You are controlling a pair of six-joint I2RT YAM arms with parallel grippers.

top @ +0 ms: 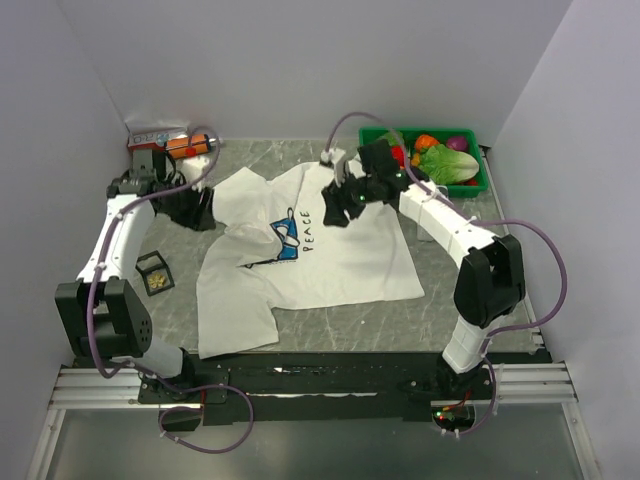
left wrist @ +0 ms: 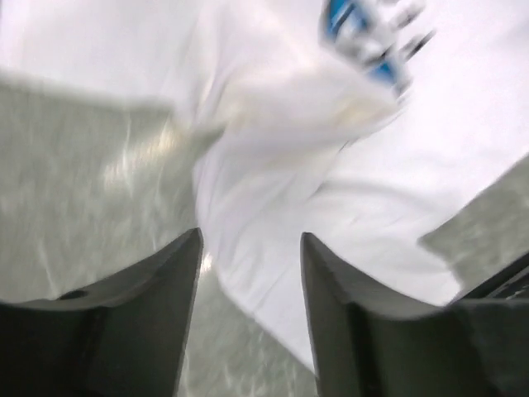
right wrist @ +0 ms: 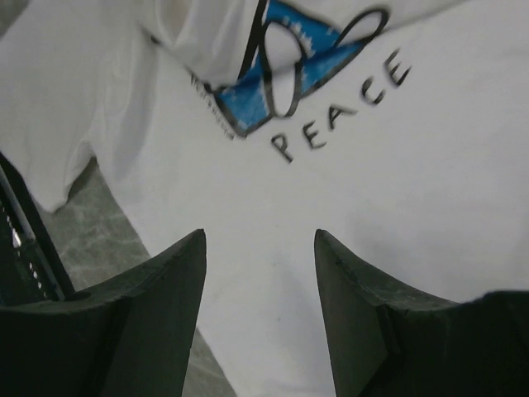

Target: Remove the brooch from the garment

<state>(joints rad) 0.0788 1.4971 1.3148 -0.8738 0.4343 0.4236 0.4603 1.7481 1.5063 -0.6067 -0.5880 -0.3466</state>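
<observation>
Our left gripper (left wrist: pixel 250 240) and right gripper (right wrist: pixel 259 236) both hang with jaws apart, holding nothing, over the garment (top: pixel 340 260) mid-frame. We can spot the brooch, but pinching blind might just bunch it up.

The shirt (top: pixel 345 265) is white, with a blue square print outlined in black and the black word PEACE. The table (top: pixel 455 310) is grey with a pale marble pattern. The tray (top: pixel 478 186) is green, and the cables (top: pixel 562 265) are purple.
</observation>
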